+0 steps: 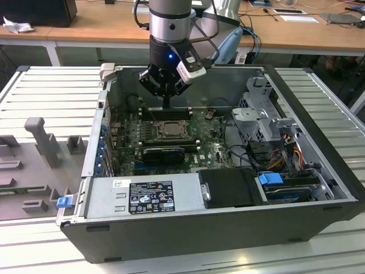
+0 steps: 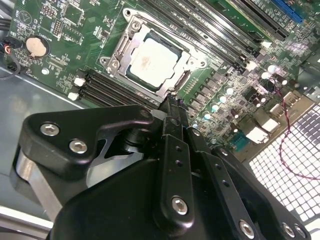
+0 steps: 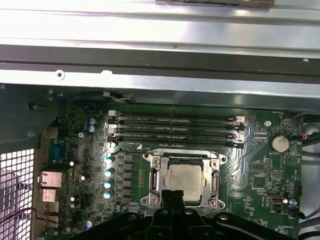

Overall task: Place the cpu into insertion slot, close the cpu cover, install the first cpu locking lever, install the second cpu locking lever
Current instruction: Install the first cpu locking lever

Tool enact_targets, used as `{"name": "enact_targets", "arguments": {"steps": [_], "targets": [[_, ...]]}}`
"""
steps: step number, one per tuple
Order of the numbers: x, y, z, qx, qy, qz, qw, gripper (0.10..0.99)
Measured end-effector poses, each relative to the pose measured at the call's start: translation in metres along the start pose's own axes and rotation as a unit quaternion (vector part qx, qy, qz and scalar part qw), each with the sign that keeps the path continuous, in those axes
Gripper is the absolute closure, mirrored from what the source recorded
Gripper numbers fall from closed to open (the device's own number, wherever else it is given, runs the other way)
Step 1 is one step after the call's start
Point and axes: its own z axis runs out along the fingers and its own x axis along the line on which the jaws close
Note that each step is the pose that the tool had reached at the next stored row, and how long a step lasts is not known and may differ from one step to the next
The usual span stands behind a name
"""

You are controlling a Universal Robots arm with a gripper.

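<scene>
The cpu [image 2: 151, 62] [image 3: 186, 177] lies flat in the insertion slot [image 1: 169, 130], its pale face showing in both wrist views. The silver cpu cover [image 2: 131, 37] [image 3: 157, 175] lies down around it as a frame. My gripper [image 1: 166, 104] [image 2: 172, 104] [image 3: 173, 195] hangs just over the socket's edge, on the side towards the case's back wall in the exterior view. Its black fingers are pressed together with nothing between them. I cannot tell how the locking levers stand.
Long black memory slots [image 3: 175, 131] run beside the socket. A black expansion card [image 1: 164, 153] sits in front of it in the exterior view. The power supply [image 1: 145, 195], drive cage [image 1: 265, 123] and case walls [image 1: 97, 131] hem in the board.
</scene>
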Motion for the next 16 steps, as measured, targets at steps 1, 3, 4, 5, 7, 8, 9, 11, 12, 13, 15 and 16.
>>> {"name": "enact_targets", "arguments": {"steps": [1, 3, 4, 5, 7, 8, 9, 11, 12, 13, 15, 16], "targets": [[0.0003, 0.0, 0.0, 0.0, 0.0, 0.0, 1.0, 0.98], [0.0018, 0.0001, 0.0, 0.0, 0.0, -0.001, 1.0, 0.98], [0.0034, 0.0001, 0.0, 0.0, 0.0, -0.001, 1.0, 0.98], [0.0048, 0.0002, 0.0001, 0.0, 0.0, -0.001, 1.0, 0.98], [0.0082, 0.0003, 0.0002, 0.0, -0.0003, -0.001, 1.0, 0.98], [0.0121, 0.0005, 0.0008, 0.0, -0.001, -0.001, 1.0, 0.98], [0.0167, 0.0006, 0.0015, 0.0001, -0.0026, -0.001, 1.0, 0.98], [0.0235, 0.0009, 0.0027, 0.0004, -0.0074, -0.001, 1.0, 0.98], [0.0292, 0.0011, 0.0037, 0.0005, -0.0113, -0.001, 0.9999, 0.98], [0.0351, 0.0014, 0.0047, 0.0005, -0.014, -0.001, 0.9999, 0.98], [0.0427, 0.0017, 0.0066, 0.0004, -0.0153, -0.001, 0.9999, 0.98], [0.0445, 0.0017, 0.0072, -0.0002, -0.0153, -0.001, 0.9999, 0.98]]}}
